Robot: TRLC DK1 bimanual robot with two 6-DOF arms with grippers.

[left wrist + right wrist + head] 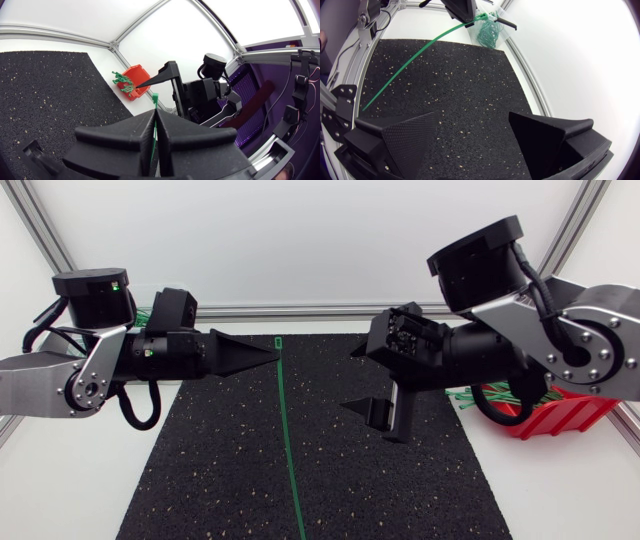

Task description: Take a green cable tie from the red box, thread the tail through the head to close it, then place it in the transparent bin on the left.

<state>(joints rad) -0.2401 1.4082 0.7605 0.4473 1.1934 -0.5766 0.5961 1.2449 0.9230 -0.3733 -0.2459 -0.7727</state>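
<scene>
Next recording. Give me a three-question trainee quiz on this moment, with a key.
1. True or false: the right gripper is shut on the cable tie.
2. Which one holds the tie? A) left gripper B) right gripper C) neither
3. Fill in: the red box stands on the robot's ___ side.
Key: 1 false, its fingers are open over the mat; 2 A; 3 right.

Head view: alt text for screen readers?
The left gripper is shut on a green cable tie near its head, the tail extending over the black mat. The right gripper is open beside it; the red box sits at far right.
</scene>
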